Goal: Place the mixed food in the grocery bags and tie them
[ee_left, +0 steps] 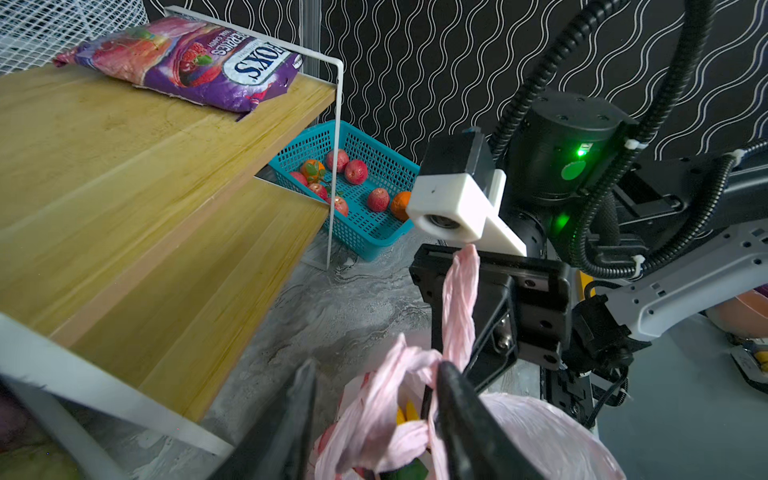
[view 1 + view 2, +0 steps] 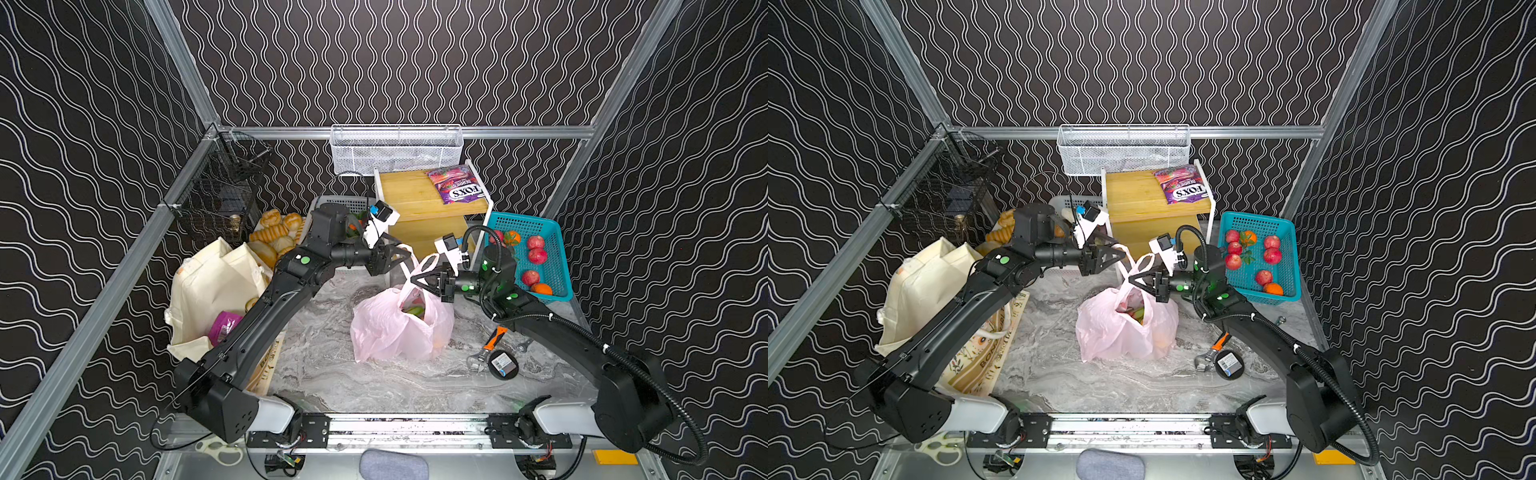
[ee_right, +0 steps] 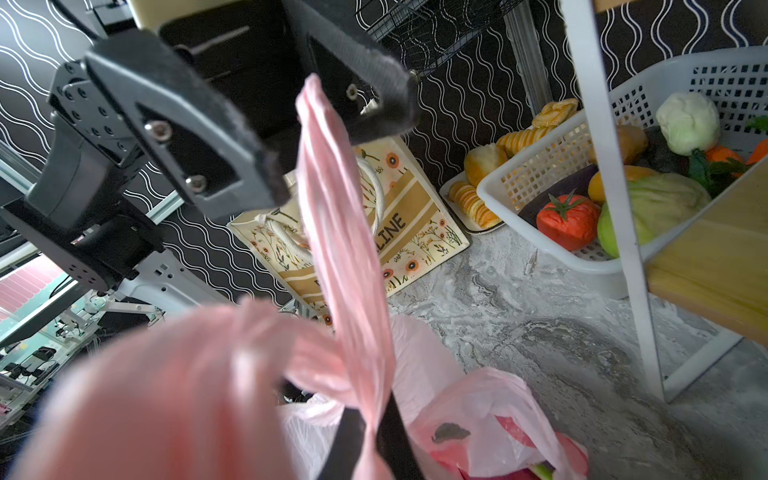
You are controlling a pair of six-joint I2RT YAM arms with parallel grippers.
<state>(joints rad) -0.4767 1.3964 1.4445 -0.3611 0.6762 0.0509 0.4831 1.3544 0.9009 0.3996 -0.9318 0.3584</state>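
Observation:
The pink plastic bag (image 2: pixel 386 328) (image 2: pixel 1113 328) stands mid-table, with yellow and green food (image 2: pixel 415 309) showing in its mouth. Its two handles are pulled up and crossed. My right gripper (image 2: pixel 415 279) (image 3: pixel 372 415) is shut on one handle (image 3: pixel 345 249). My left gripper (image 2: pixel 405 254) (image 1: pixel 376 368) hovers just behind it, jaws apart, the other handle (image 1: pixel 399 374) lying loosely between them against one finger. The cream canvas tote (image 2: pixel 212 282) (image 2: pixel 921 282) slumps at the left with a magenta pouch (image 2: pixel 222 326) inside. A purple FOX'S candy bag (image 2: pixel 455 185) (image 1: pixel 187 62) lies on the wooden shelf (image 2: pixel 415 195).
A teal basket (image 2: pixel 552 257) of apples and oranges sits at the right. A white basket (image 3: pixel 540 174) of vegetables and a tray of bread (image 2: pixel 274 232) stand behind the left arm. An orange-handled wrench (image 2: pixel 490 345) and a black disc (image 2: pixel 503 365) lie front right.

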